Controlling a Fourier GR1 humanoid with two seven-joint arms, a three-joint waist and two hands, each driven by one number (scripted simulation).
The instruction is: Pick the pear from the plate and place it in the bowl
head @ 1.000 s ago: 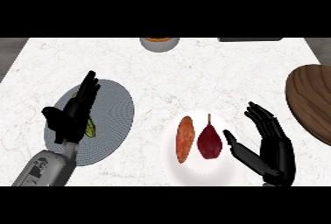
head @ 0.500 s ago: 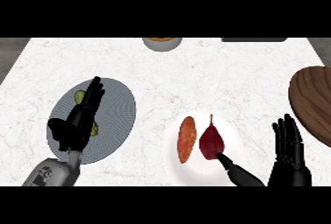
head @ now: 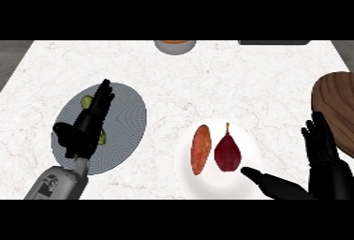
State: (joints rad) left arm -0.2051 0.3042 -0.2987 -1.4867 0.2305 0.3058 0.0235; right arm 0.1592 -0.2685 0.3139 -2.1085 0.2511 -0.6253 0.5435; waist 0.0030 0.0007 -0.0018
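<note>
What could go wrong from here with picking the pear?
1. The dark red pear lies close beside an orange vegetable on the white plate. The right robot hand, thumb near the pear, could catch or shove both.
2. The wooden board sits just beyond that hand, cut off by the view's edge, so a lift toward it could clip its rim.

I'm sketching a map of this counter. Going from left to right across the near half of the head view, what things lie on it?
Grey plate → orange vegetable → dark red fruit → wooden board.
</note>
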